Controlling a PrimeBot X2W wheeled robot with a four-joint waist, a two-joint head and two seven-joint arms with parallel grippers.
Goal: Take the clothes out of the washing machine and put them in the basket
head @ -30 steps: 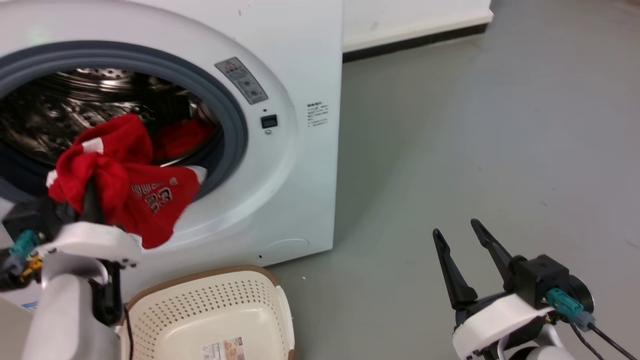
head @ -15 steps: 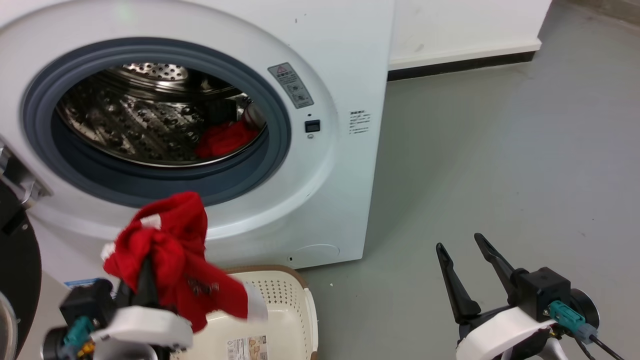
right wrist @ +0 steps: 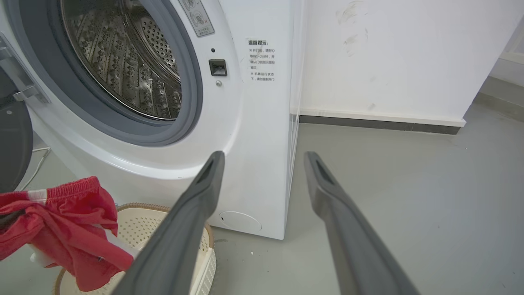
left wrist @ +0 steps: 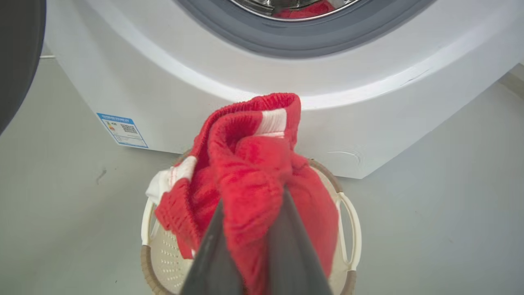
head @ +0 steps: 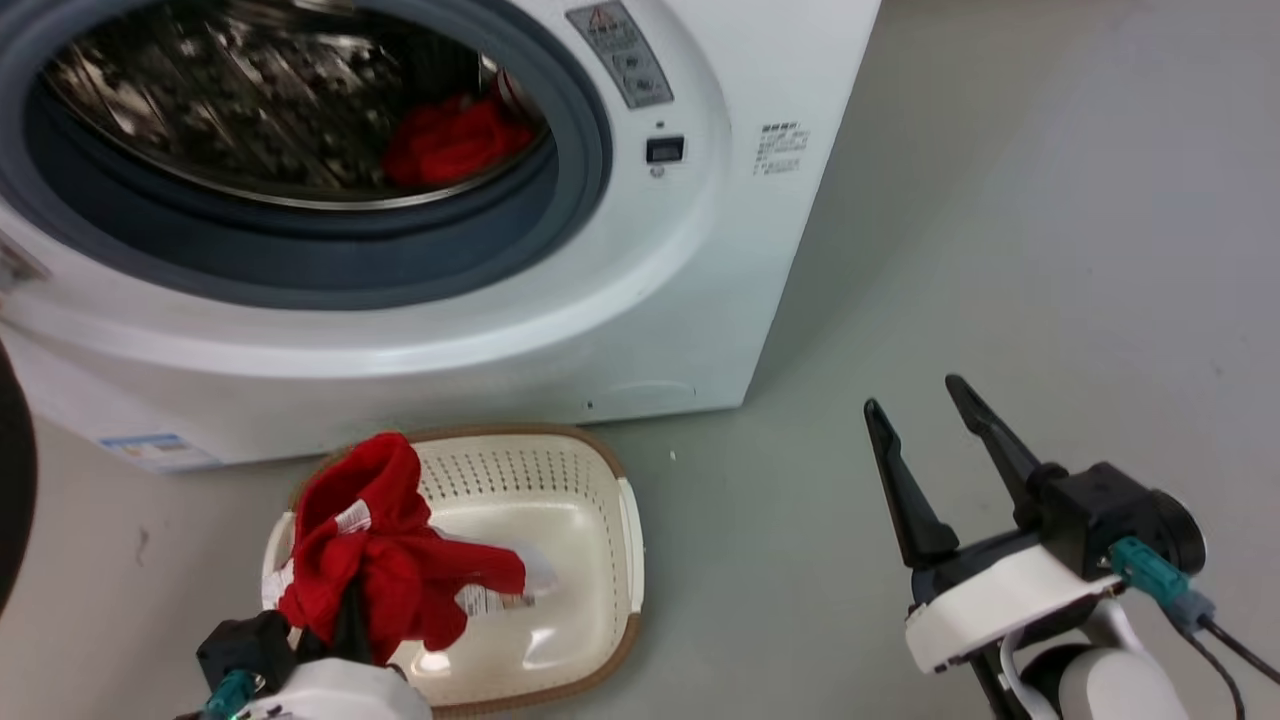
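My left gripper (head: 350, 603) is shut on a bunched red garment (head: 392, 560) with white bands, one of the clothes. It hangs over the left part of the cream basket (head: 622, 520), which stands on the floor before the white washing machine (head: 650, 300). In the left wrist view the cloth (left wrist: 249, 172) bulges between the two dark fingers (left wrist: 211, 254) above the basket (left wrist: 349, 229). More red clothes (head: 455, 140) lie in the steel drum at its right. My right gripper (head: 912, 395) is open and holds nothing, above the floor right of the machine.
The machine's dark round door (head: 10, 500) stands swung out at the far left. Grey floor (head: 1000, 250) spreads to the right of the machine. A white wall with a dark baseboard (right wrist: 376, 123) runs behind it.
My left gripper has carried the red garment out of the porthole and down over the basket. The head camera has shifted. The right gripper has moved a little and stayed open.
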